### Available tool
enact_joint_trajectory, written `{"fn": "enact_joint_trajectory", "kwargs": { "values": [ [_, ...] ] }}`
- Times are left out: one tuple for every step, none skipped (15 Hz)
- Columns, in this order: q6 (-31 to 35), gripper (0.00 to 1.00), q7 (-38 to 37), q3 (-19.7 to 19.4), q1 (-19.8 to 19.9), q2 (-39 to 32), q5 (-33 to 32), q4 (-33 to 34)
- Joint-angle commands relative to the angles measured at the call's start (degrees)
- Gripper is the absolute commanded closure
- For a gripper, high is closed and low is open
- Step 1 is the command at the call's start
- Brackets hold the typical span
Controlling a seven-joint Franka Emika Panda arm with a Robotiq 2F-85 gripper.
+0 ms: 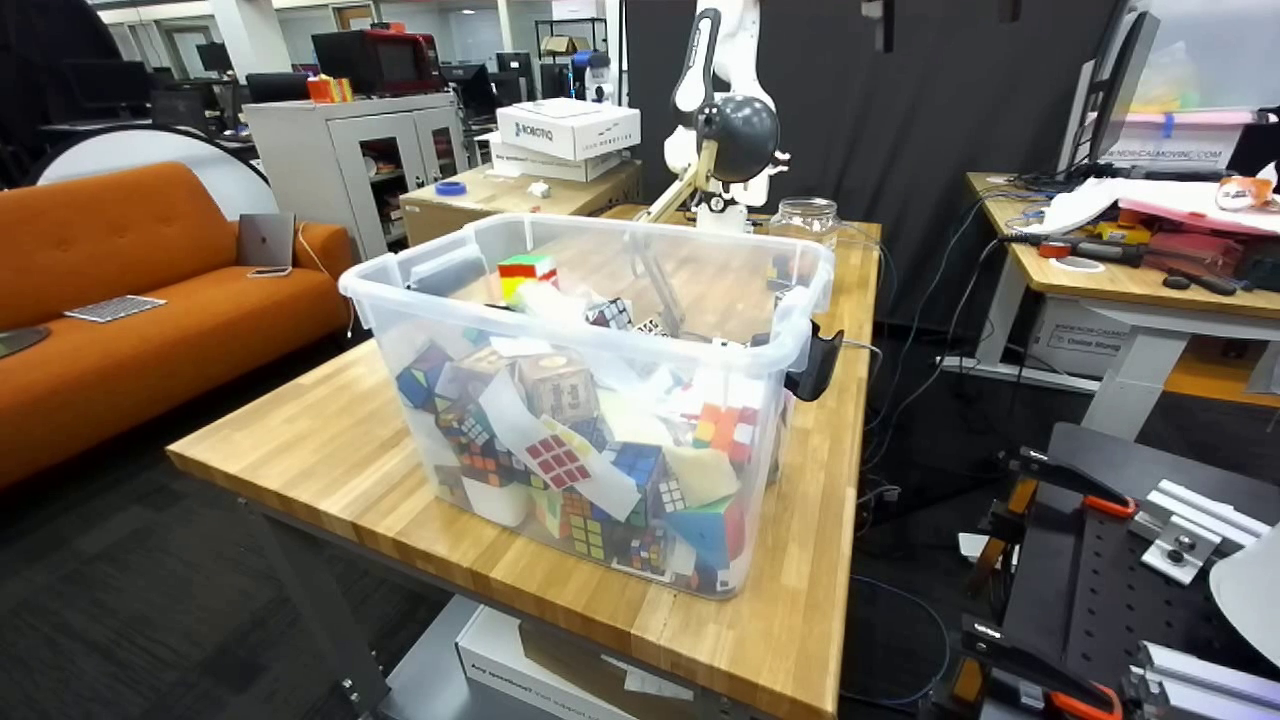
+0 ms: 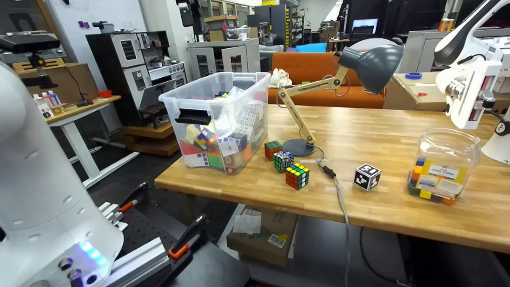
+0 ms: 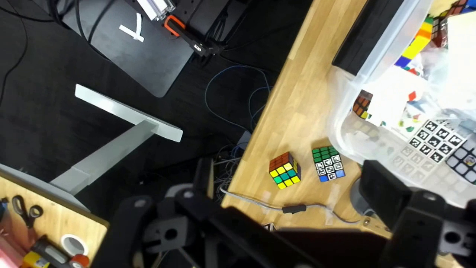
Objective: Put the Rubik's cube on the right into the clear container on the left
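Observation:
The Rubik's cube (image 2: 297, 176) with yellow and green stickers on top stands on the table, the nearest and rightmost of three coloured cubes in an exterior view. It also shows in the wrist view (image 3: 285, 171), left of a cube with printed marker stickers (image 3: 329, 163). The clear container (image 1: 460, 310), full of cubes and paper, stands on the table in both exterior views (image 2: 187, 101), and at the right of the wrist view (image 3: 386, 42). My gripper (image 3: 295, 184) is open and empty above the table, fingers well apart. It shows at the top edge of both exterior views.
A desk lamp (image 2: 374, 65) stands behind the cubes. Its cable with a switch (image 3: 293, 209) crosses the table. A black-and-white cube (image 2: 367, 177) and a plastic jar (image 2: 444, 171) stand farther right. A third cube (image 2: 273, 150) sits by the container. A second white arm (image 2: 472, 87) is behind.

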State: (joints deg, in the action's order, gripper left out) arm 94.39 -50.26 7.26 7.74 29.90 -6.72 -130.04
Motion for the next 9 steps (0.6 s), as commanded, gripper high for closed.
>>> {"fn": "enact_joint_trajectory", "kwargs": {
  "values": [
    [-0.19, 0.0, -0.96, -0.62, -0.61, 0.21, -0.4, -0.24],
    [-0.19, 0.0, -1.38, -0.61, -0.59, 0.5, -0.43, -0.47],
    [-0.19, 0.0, -1.55, -0.6, -0.58, 0.66, -0.43, -0.53],
    [-0.19, 0.0, -1.66, -0.59, -0.58, 0.74, -0.42, -0.55],
    [-0.19, 0.0, -1.71, -0.59, -0.58, 0.75, -0.43, -0.56],
    [-0.19, 0.0, -1.72, -0.59, -0.58, 0.75, -0.43, -0.58],
    [-0.19, 0.0, -1.73, -0.59, -0.58, 0.75, -0.43, -0.59],
    [0.01, 0.0, -2.24, -0.39, -0.61, -0.03, -0.09, -0.03],
    [0.51, 0.0, -2.86, -0.21, -0.69, -1.18, 0.38, 0.74]
  ]
}}
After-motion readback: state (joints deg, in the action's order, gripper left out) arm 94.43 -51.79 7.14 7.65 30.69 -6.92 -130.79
